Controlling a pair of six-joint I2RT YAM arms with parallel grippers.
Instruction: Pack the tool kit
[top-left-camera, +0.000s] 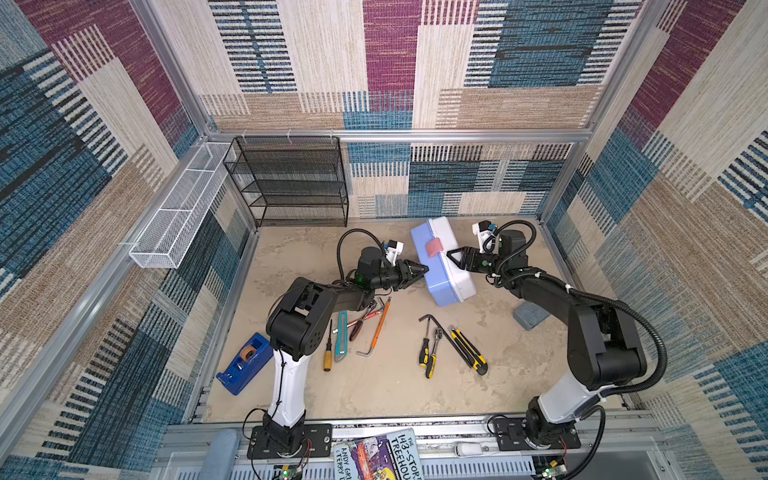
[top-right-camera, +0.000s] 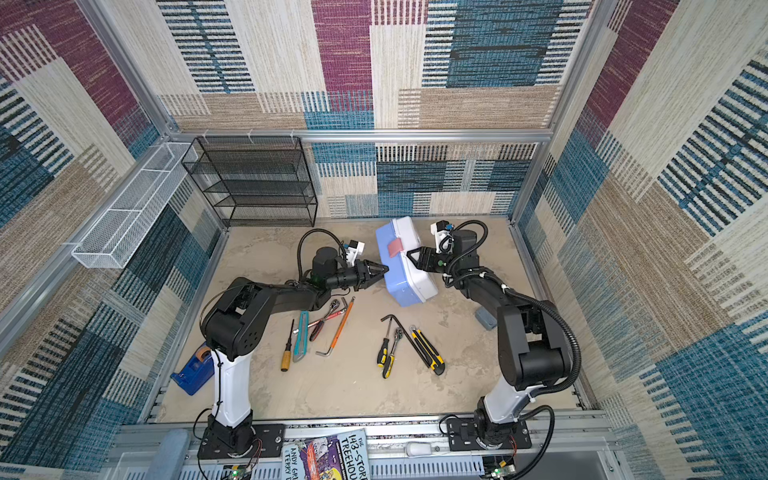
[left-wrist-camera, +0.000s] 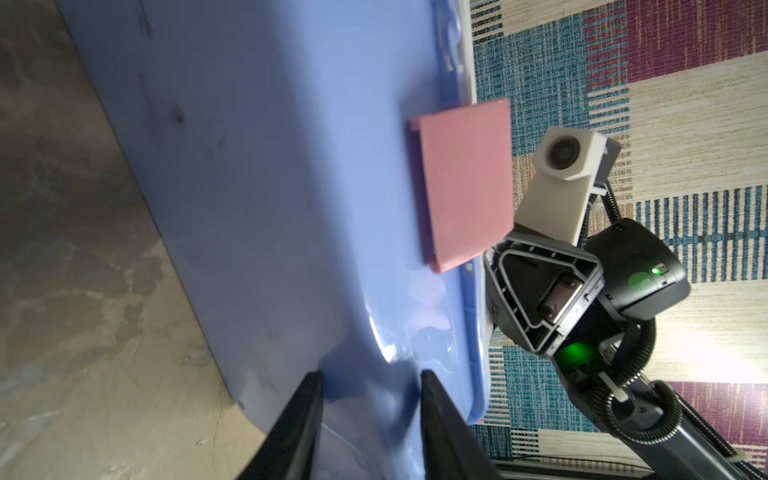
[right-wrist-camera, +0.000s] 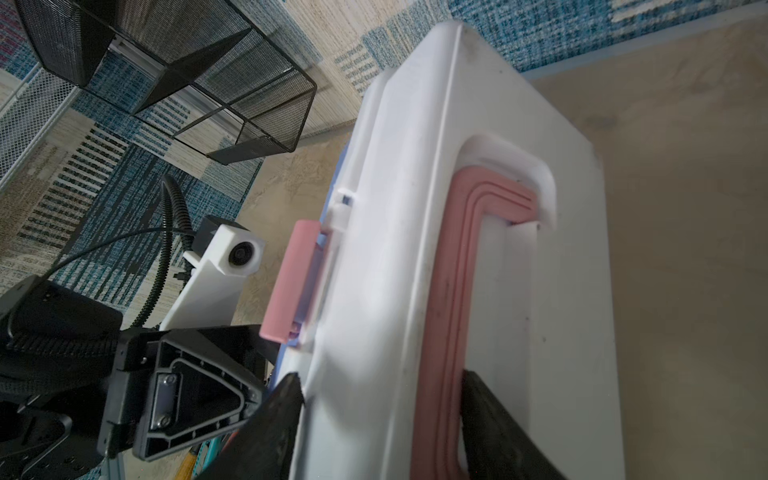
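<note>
The tool kit's box (top-left-camera: 446, 286) (top-right-camera: 405, 282) stands tipped on its side at the back of the table, its pink latch (top-left-camera: 434, 247) (left-wrist-camera: 465, 187) facing up. My left gripper (top-left-camera: 424, 270) (left-wrist-camera: 372, 382) is part shut, its tips against the light-blue base (left-wrist-camera: 270, 166). My right gripper (top-left-camera: 449, 254) (right-wrist-camera: 380, 386) is shut across the white lid (right-wrist-camera: 395, 249), one finger at the lid's front rim, the other inside the pink handle (right-wrist-camera: 461, 291). Loose tools lie in front: a teal utility knife (top-left-camera: 341, 334), an orange hex key (top-left-camera: 378, 328), a black hex key (top-left-camera: 446, 336) and a yellow-black utility knife (top-left-camera: 469, 351).
A black wire-mesh rack (top-left-camera: 291, 183) stands at the back left and a white mesh basket (top-left-camera: 183, 208) hangs on the left wall. A blue tape dispenser (top-left-camera: 245, 363) sits front left, a grey-blue block (top-left-camera: 531, 315) right of the box. A book (top-left-camera: 378, 457) lies on the front rail.
</note>
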